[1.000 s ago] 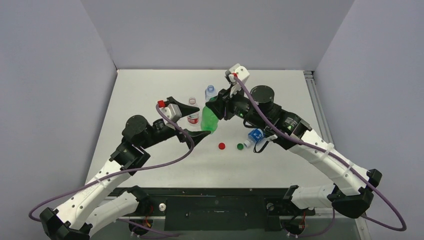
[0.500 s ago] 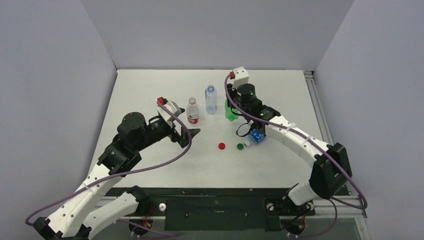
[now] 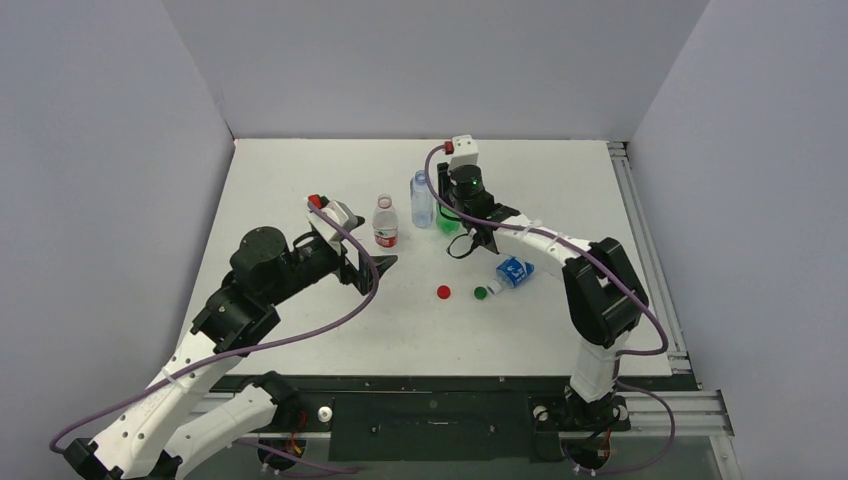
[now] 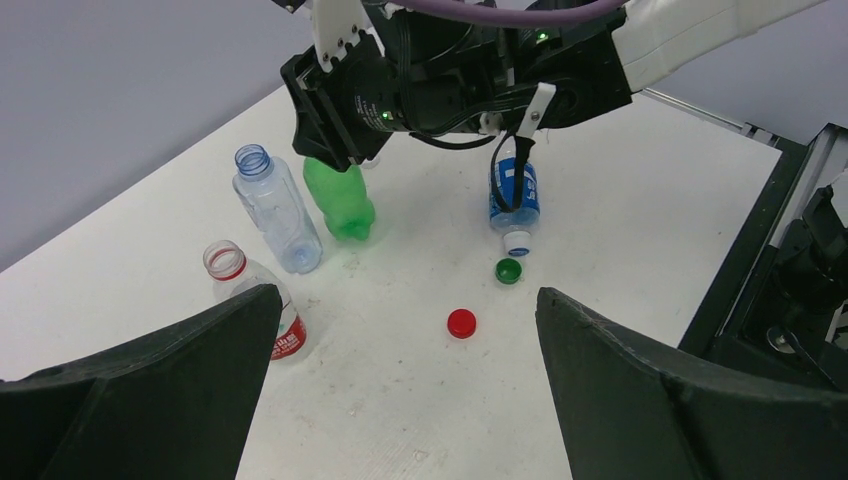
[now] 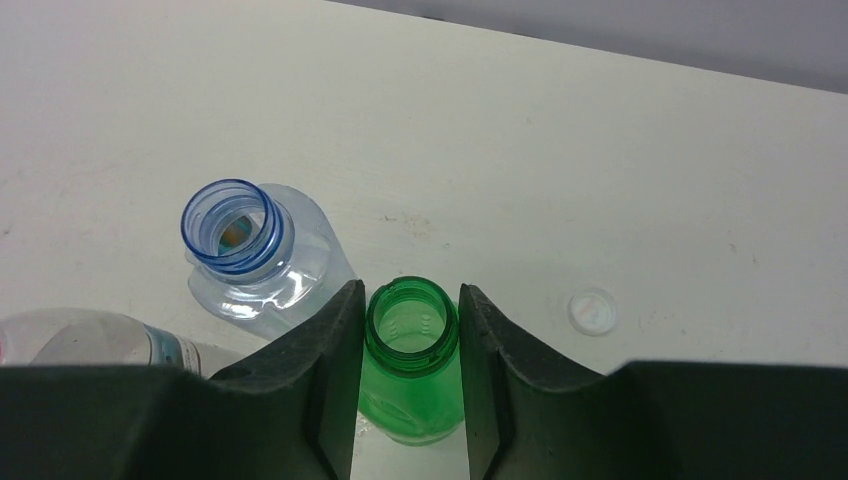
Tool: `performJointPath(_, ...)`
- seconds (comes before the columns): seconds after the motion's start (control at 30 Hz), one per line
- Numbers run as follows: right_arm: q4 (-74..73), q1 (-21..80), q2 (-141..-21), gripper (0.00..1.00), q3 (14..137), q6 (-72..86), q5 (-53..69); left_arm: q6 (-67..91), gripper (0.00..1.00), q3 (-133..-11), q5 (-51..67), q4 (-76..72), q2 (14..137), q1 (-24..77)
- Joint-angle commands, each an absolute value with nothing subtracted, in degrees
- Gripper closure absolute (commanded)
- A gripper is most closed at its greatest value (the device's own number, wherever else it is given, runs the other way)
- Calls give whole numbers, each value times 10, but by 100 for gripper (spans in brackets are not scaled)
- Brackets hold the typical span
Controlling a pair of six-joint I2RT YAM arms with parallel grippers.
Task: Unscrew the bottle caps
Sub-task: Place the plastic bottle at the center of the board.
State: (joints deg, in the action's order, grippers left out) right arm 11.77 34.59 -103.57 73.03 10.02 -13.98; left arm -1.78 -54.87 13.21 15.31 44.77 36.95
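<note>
The green bottle (image 5: 412, 330) stands upright with its neck open, and my right gripper (image 5: 410, 345) is shut on that neck; in the top view the gripper (image 3: 453, 212) covers most of the bottle (image 3: 446, 225). Beside it stand the open clear ribbed bottle (image 3: 422, 198) and the open red-label bottle (image 3: 385, 222). The blue-label bottle (image 3: 512, 271) lies on its side with its white cap (image 4: 517, 241) on. A red cap (image 3: 443, 292) and a green cap (image 3: 480, 293) lie loose. A whitish cap (image 5: 592, 311) lies behind the green bottle. My left gripper (image 3: 372, 265) is open and empty, near the red-label bottle (image 4: 255, 300).
Grey walls enclose the white table (image 3: 300, 180) on three sides. A metal rail (image 3: 640, 230) runs along its right edge. The right arm's forearm (image 3: 540, 240) stretches over the table above the lying blue-label bottle.
My right gripper has carried the green bottle from a tilted hold to the left and stood it upright next to the ribbed bottle. My left gripper has drawn back slightly to the left.
</note>
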Motion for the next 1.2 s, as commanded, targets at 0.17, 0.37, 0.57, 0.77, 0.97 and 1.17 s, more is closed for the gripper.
performJointPath(0.17,156,347,-1055,100,748,120,-174,-4,3,-558,136,136,440,366)
performJointPath(0.37,146,346,-1053,88,739,122,-178,-4,3,-556,134,129,438,367)
performJointPath(0.57,136,345,-1049,54,736,132,-183,-4,3,-558,138,127,435,366)
performJointPath(0.77,130,342,-1026,42,729,135,-186,11,4,-557,141,125,433,366)
performJointPath(0.97,107,335,-982,32,726,143,-195,17,3,-555,146,121,432,366)
performJointPath(1.17,35,326,-923,22,733,190,-249,20,4,-558,150,119,436,366)
